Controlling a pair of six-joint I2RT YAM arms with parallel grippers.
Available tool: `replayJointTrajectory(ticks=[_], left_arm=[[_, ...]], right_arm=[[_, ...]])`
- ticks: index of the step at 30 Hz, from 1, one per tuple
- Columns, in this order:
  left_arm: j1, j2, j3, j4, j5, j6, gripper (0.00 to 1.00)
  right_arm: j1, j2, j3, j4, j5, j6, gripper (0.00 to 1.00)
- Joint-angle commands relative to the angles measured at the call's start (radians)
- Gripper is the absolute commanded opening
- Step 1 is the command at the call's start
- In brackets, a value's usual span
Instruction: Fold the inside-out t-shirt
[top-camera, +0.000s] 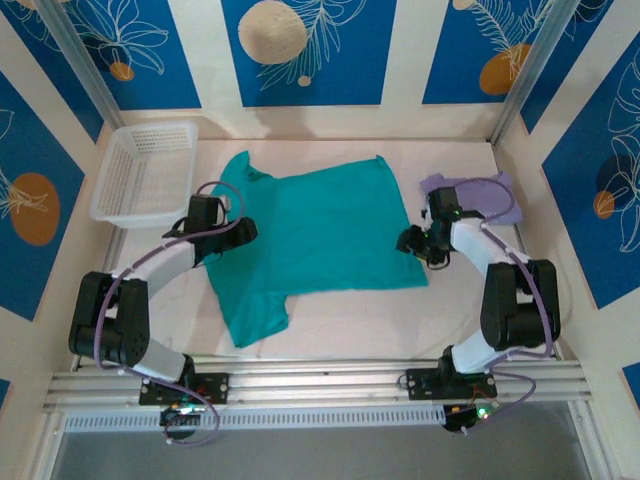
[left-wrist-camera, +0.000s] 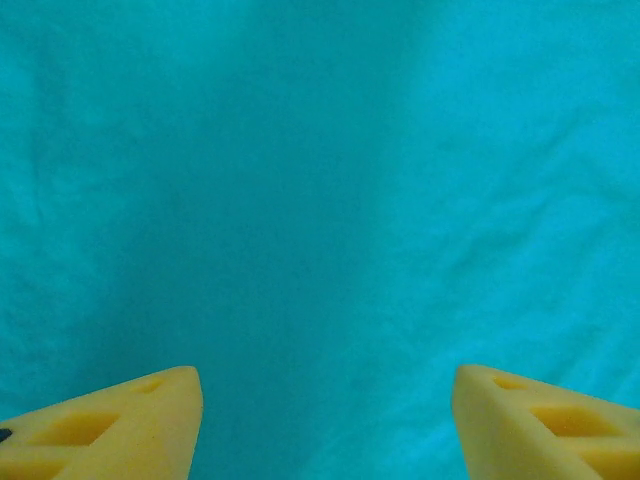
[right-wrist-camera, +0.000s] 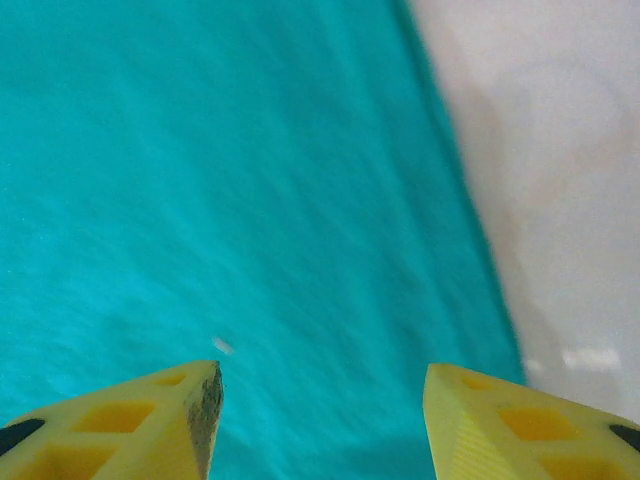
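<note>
Teal inside-out t-shirt (top-camera: 320, 225) lay flat mid-table. Left gripper (left-wrist-camera: 325, 390) and right gripper (right-wrist-camera: 320, 385) hung with jaws apart, empty (just over cloth). Risk: uneven pinches would skew the fold.

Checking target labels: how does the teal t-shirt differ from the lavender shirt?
The teal t-shirt lies spread open in the middle of the table; the lavender shirt sits folded at the right edge. The teal t-shirt covers far more area than the lavender shirt. Both are cloth lying on the white table.
</note>
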Motion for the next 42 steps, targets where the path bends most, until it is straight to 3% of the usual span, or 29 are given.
replayJointTrajectory(ticks=[1,11,17,20,24,27,32,42], left_arm=[[-0.019,-0.081,-0.022,-0.01,0.062,-0.021,0.67],[-0.109,-0.19,-0.029,-0.212,-0.046,0.029,0.68],[-0.181,-0.364,-0.115,-0.388,-0.197,-0.008,0.69],[-0.24,-0.457,-0.155,-0.501,-0.289,-0.054,0.69],[-0.324,-0.542,-0.21,-0.627,-0.345,-0.163,0.69],[-0.383,-0.583,-0.258,-0.698,-0.368,-0.248,0.69],[-0.412,-0.609,-0.332,-0.694,-0.311,-0.3,0.64],[-0.447,-0.587,-0.389,-0.659,-0.205,-0.355,0.45]], right_arm=[[-0.025,-0.069,-0.075,-0.079,0.066,0.075,0.59],[-0.032,-0.007,-0.082,-0.103,0.063,0.116,0.59],[-0.046,0.063,-0.057,-0.1,0.016,0.097,0.5],[-0.056,0.083,-0.055,-0.089,-0.022,0.082,0.38],[-0.06,0.062,-0.069,-0.052,-0.067,0.071,0.15],[-0.06,0.023,-0.086,-0.024,-0.073,0.073,0.07],[-0.059,-0.011,-0.104,0.004,-0.1,0.061,0.02],[-0.066,-0.052,-0.109,-0.001,-0.091,0.033,0.01]])
